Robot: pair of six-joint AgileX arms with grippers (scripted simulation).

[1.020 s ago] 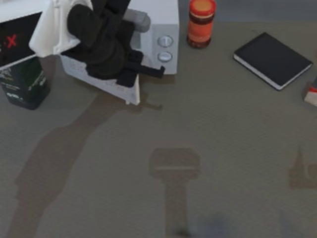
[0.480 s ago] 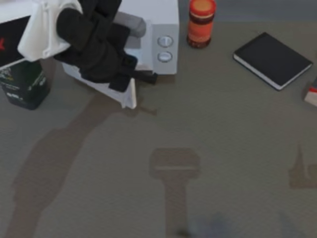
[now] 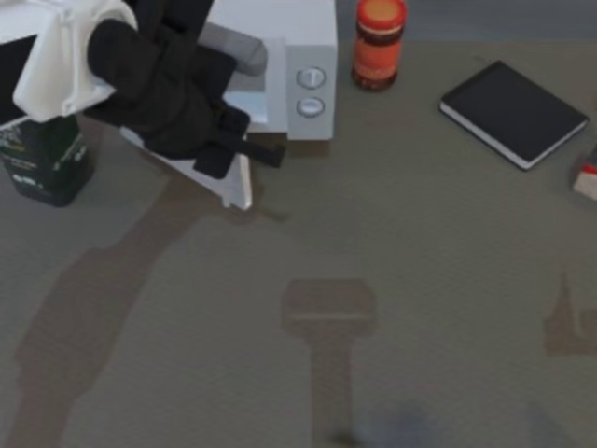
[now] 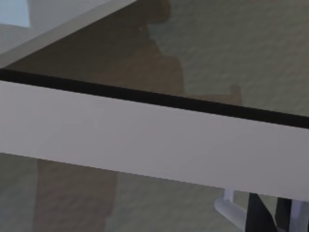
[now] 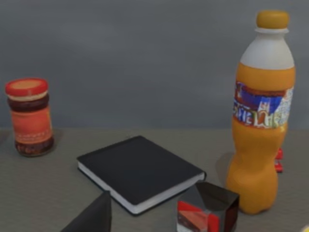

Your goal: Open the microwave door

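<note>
With door swung ajar, left gripper at its edge

There is 1 small white boxy microwave, carrying 2 round grey knobs and 1 white flat door. Just right of the microwave stands 1 red-lidded glass jar; further right lies 1 black hardcover book. Left of the microwave stands 1 dark green box. The right wrist view adds 1 orange plastic drink bottle.
</note>
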